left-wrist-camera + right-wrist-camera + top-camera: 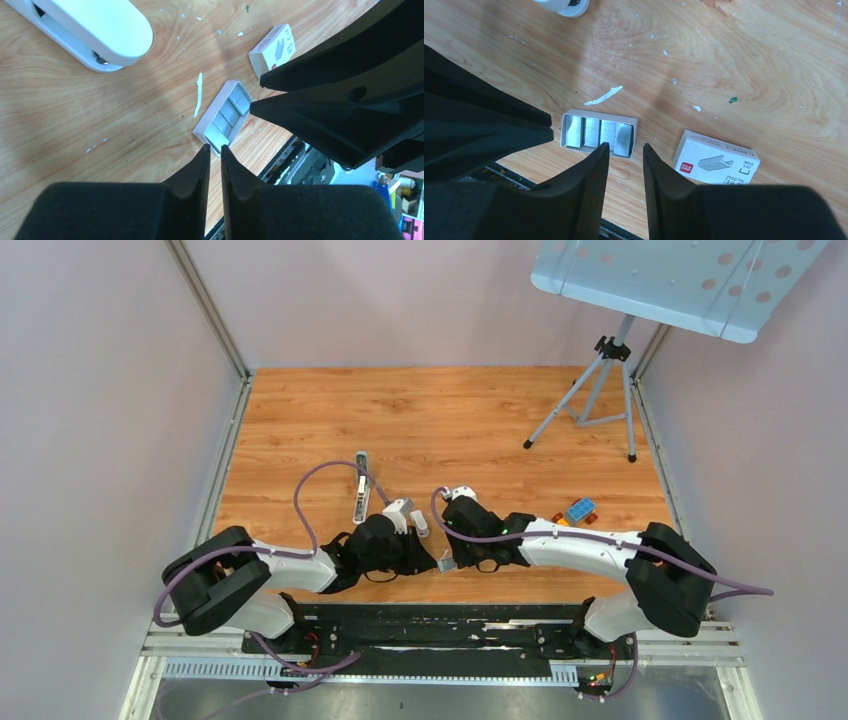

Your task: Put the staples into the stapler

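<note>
The staples (598,132) are several grey ribbed blocks lying side by side in a small open white tray; they also show in the left wrist view (227,114). The stapler (361,488) lies on the wood, its rounded white end in the left wrist view (100,30). My left gripper (214,146) is nearly shut and empty, with its tips at one end of the tray. My right gripper (625,145) is a little open and empty, with its tips just short of the tray's near edge by the rightmost block. The two grippers face each other across the tray.
A small white box with a red mark (716,161) lies next to the tray, also in the left wrist view (274,48). Coloured bricks (578,511) sit to the right. A tripod (598,390) stands at the back right. The table's black front edge (295,160) is close.
</note>
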